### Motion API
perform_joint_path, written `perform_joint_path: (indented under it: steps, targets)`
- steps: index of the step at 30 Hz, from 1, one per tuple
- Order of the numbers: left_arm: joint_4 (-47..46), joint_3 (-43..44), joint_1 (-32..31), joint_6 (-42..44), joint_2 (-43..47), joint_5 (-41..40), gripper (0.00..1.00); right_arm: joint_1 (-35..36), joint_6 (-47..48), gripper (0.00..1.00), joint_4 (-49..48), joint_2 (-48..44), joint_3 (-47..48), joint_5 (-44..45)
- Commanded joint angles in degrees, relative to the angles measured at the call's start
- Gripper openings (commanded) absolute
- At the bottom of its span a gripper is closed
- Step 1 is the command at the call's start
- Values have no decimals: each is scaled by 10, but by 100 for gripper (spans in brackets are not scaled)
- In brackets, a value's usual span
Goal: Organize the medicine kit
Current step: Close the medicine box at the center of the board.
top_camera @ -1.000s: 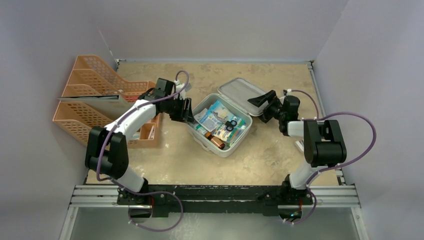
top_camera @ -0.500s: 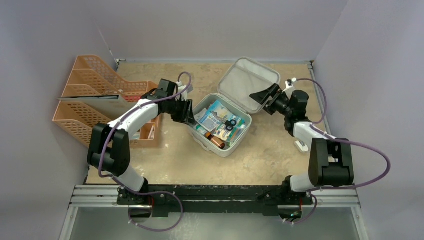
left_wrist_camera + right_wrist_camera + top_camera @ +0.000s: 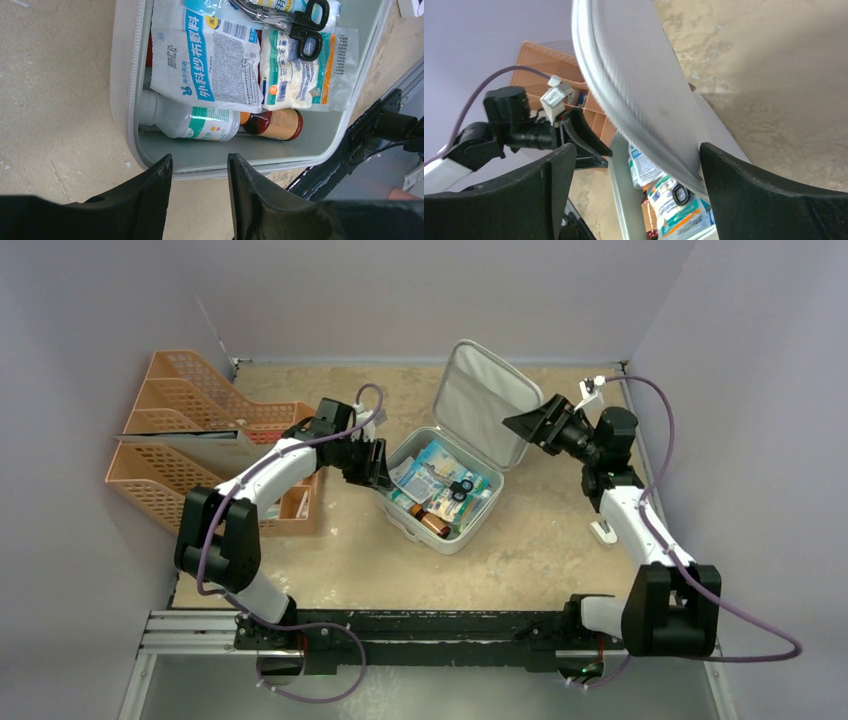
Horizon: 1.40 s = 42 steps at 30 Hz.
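Observation:
The medicine kit (image 3: 412, 523), a pale grey soft-shell case, stands open mid-table with its lid (image 3: 480, 400) raised nearly upright. Inside lie a blue-labelled white packet (image 3: 210, 55), a second packet (image 3: 305, 70), black-handled scissors (image 3: 300, 20), a white bottle (image 3: 195, 120) and an amber bottle (image 3: 275, 124). My left gripper (image 3: 378, 465) is open with a narrow gap at the case's left rim (image 3: 125, 100), its fingertips over the rim's corner. My right gripper (image 3: 525, 425) is open wide, and the lid's edge (image 3: 634, 75) passes between its fingers, unclamped.
Orange mesh file trays (image 3: 190, 440) stand at the left, close behind my left arm. A small white object (image 3: 603, 532) lies on the table by my right arm. Grey walls close the back and right sides.
My right gripper has risen and moved right and back, and the lid has swung from nearly flat to nearly upright. My left gripper has stayed at the case's left rim.

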State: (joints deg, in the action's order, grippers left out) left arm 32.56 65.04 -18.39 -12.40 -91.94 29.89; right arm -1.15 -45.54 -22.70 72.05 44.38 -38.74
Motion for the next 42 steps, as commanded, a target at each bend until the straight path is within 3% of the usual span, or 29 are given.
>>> perform_joint_path:
  steps: [1, 8, 13, 20, 28, 34, 39, 42]
  targets:
    - [1, 12, -1, 7, 23, 10, 46, -3, 41, 94, 62, -44, 57, -37]
    - [12, 23, 0, -4, 58, -11, 57, -2, 45, 94, 107, -73, 89, -82]
    - [15, 31, 1, -29, 130, -49, 67, 0, -17, 93, 64, -80, 65, -147]
    - [28, 73, 1, -32, 195, -98, 77, 23, -45, 94, 80, -108, 62, -154]
    - [91, 141, 0, 11, 222, -112, 77, 116, -57, 89, 137, -97, 68, -85]
    - [107, 145, 0, 10, 230, -99, 77, 125, -22, 87, 196, -86, 79, -47]
    - [105, 115, 0, 17, 225, -86, 77, 125, 89, 87, 405, -72, 123, 94]
    - [106, 105, 1, 15, 195, -72, 77, 125, 99, 85, 452, -68, 122, 151]
